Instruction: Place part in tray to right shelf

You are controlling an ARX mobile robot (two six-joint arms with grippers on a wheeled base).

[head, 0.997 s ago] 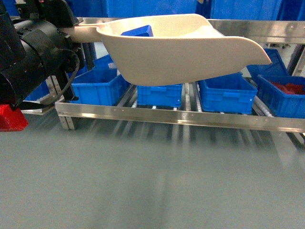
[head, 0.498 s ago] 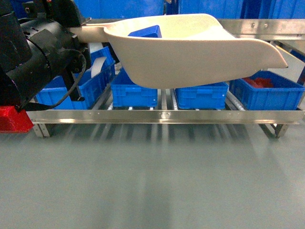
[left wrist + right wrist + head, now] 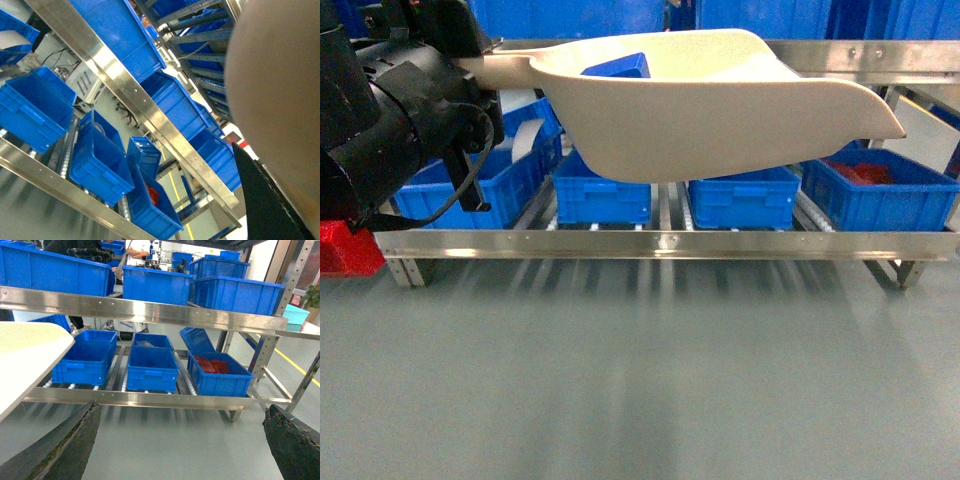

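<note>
The cream tray [image 3: 720, 120] hangs level, high in the head view, in front of the shelf. Its handle [image 3: 505, 68] runs left into my black left gripper [image 3: 470, 72], which is shut on it. The small blue part [image 3: 617, 66] lies inside the tray near the handle end. In the left wrist view the tray's underside [image 3: 280, 100] fills the right side above one black finger [image 3: 260, 205]. The steel shelf [image 3: 660, 243] stands behind, its front rail low. My right gripper [image 3: 182, 440] is open over the floor, with nothing between its fingers. The tray's lip [image 3: 30, 355] shows at its left.
Several blue crates sit on the shelf's roller lanes, such as one in the middle [image 3: 602, 195] and one with red pieces [image 3: 865, 180] at the right. An upper steel rail [image 3: 860, 52] carries more crates. A red block [image 3: 340, 250] is at the far left. Grey floor [image 3: 640, 380] lies in front.
The shelf and its crates have slid left in the head view, and its right end leg has come into sight. The tray with the part has stayed in the left gripper, almost unmoved in the view.
</note>
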